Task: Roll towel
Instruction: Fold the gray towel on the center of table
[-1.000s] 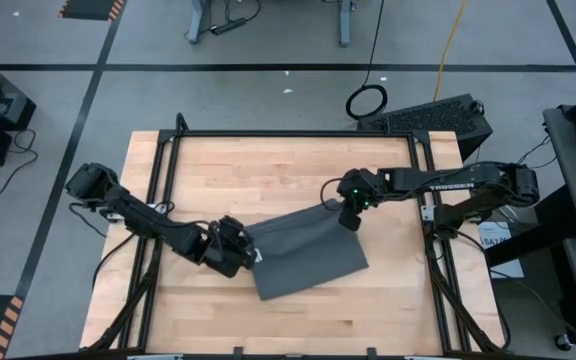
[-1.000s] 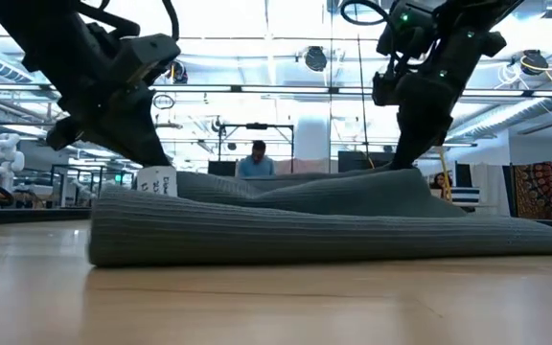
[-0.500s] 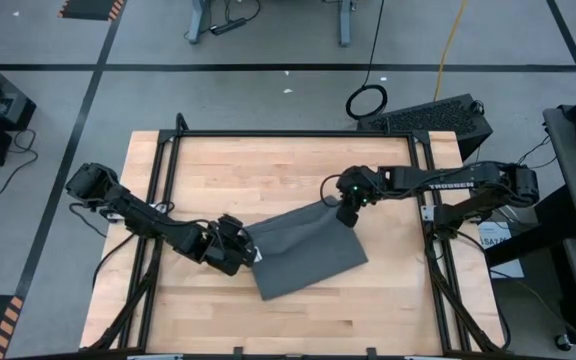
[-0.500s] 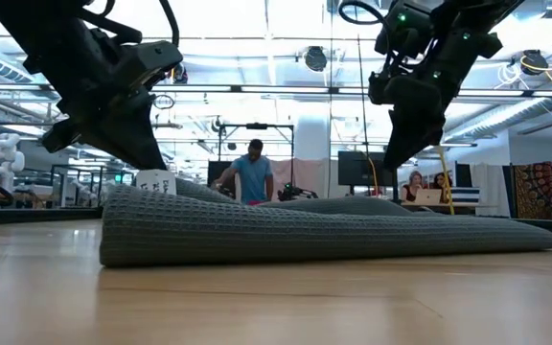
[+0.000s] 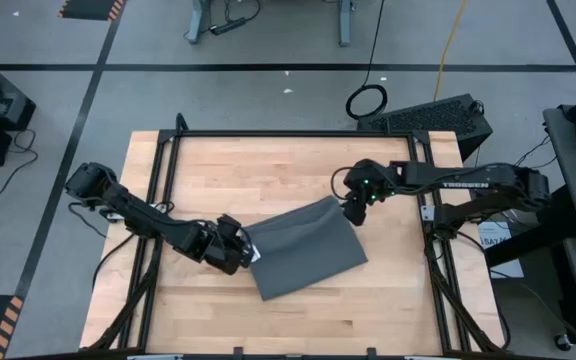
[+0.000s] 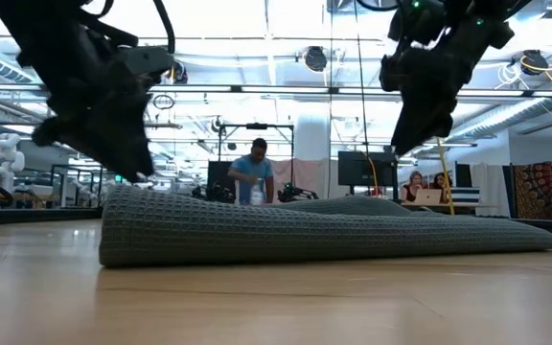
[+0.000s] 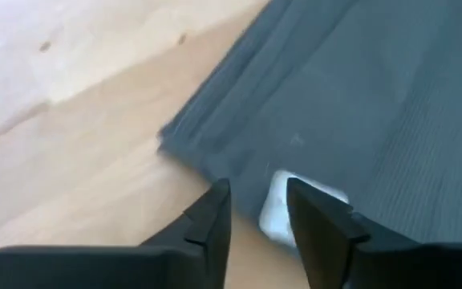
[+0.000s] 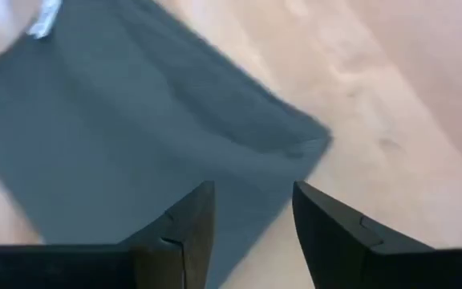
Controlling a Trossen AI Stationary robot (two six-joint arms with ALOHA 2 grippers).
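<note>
The dark grey towel (image 5: pixel 303 250) lies folded and flat on the wooden table, with its small white tag (image 7: pixel 283 210) at its left edge. My left gripper (image 5: pixel 250 254) hangs open just over that edge, slanting down, its fingers either side of the tag (image 7: pixel 255 199). In the low view its tips (image 6: pixel 138 172) stand a little above the cloth (image 6: pixel 305 230). My right gripper (image 5: pixel 352 212) is open above the towel's far right corner (image 8: pixel 307 140), clear of it (image 6: pixel 405 149).
The towel takes the middle of the table (image 5: pixel 218 170), with bare wood all round it. A black frame (image 5: pixel 288 134) runs along the table's edges. People stand and sit in the room beyond the far edge (image 6: pixel 252 172).
Both grippers have opened and let go of the towel. The far right part that my right gripper held raised has dropped flat, and the tag no longer stands up at the left edge. My right gripper has risen a little.
</note>
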